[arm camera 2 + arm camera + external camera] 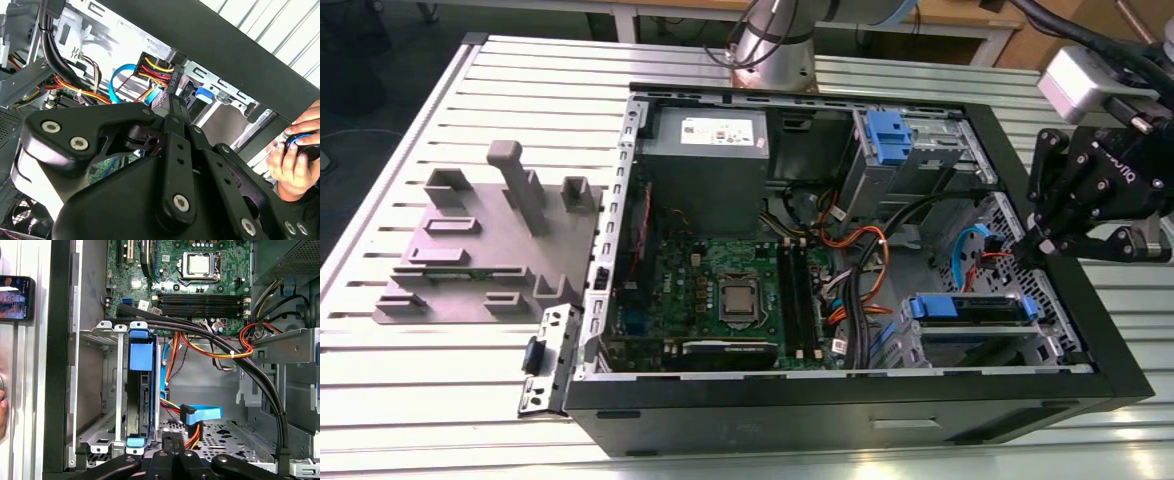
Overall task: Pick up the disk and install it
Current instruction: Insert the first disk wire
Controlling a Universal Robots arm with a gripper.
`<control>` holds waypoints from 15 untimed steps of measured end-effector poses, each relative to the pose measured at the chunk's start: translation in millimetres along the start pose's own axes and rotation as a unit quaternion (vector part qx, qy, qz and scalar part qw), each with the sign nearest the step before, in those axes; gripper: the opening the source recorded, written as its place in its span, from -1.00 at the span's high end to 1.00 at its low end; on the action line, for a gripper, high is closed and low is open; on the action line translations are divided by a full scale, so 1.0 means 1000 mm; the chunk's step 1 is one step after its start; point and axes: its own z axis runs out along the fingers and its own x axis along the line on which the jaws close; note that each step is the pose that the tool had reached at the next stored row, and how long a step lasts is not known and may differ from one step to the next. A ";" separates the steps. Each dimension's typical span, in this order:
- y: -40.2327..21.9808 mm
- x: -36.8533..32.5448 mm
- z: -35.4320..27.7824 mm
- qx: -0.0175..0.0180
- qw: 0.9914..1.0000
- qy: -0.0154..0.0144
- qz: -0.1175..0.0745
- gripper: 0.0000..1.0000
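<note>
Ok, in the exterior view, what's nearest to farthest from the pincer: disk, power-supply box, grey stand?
1. Blue-railed silver disk, right beside the pincer.
2. Grey metal power-supply box, across the case.
3. Grey plastic stand, outside the case, the exterior view's left.

A table [400, 400] of ribbed silver slats carries everything. An open black computer case [854, 420] lies on its side directly on the slats, under the claw [1030, 245], which hangs over one end of it. A grey fixture plate [467, 265] with upright blocks rests on the slats well apart from the claw, beyond the case's opposite end. In the first wrist view a dark phone [15, 297] lies flat on the slats just outside the case wall, near the claw.
</note>
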 end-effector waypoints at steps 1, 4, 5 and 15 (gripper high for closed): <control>0.0000 0.0000 0.0000 0.000 1.000 0.000 0.000 0.77; 0.0000 -0.0001 0.0001 0.000 1.000 0.002 -0.001 0.52; 0.0000 -0.0001 0.0000 0.000 1.000 0.003 -0.004 0.52; -0.0001 -0.0001 0.0003 0.001 0.999 0.006 -0.040 0.37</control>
